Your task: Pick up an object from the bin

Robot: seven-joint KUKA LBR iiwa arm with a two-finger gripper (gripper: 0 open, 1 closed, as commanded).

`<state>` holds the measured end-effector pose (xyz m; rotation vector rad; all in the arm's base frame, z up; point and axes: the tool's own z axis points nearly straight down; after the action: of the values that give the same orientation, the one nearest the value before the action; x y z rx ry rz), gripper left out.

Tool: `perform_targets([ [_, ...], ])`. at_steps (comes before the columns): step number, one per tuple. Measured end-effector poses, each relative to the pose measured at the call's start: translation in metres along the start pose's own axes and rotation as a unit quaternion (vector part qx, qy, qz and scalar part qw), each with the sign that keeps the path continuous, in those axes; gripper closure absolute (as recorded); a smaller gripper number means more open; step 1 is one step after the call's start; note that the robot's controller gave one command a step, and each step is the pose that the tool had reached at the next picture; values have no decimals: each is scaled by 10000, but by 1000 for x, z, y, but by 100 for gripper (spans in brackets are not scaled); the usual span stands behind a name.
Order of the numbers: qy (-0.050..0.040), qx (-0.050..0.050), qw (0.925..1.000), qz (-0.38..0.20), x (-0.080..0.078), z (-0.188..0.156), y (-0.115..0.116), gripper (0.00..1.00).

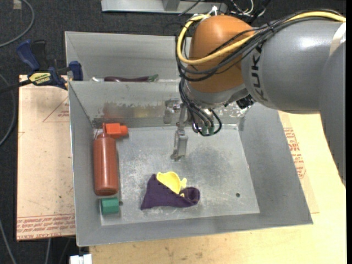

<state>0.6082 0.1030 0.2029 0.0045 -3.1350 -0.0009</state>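
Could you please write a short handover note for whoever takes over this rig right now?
Gripper: low over the bare middle of the bin, carrying nothing that I can see.
Things: a brown bottle with a separate orange piece beside its top end lies along the left wall; a green block sits just below it in the near-left corner; a purple cloth with a yellow piece on it lies nearest the gripper, towards the near wall.
Done: nothing picked yet.
Left: settle on one thing, grasp it and lift it out.
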Motion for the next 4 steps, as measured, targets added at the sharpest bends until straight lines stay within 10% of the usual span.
perform_targets([
  [2, -63, -14, 10000, 10, 9, 37, -22, 0],
  [4, -42, 1, 9962, 873, 61, 86, -64, 0],
])
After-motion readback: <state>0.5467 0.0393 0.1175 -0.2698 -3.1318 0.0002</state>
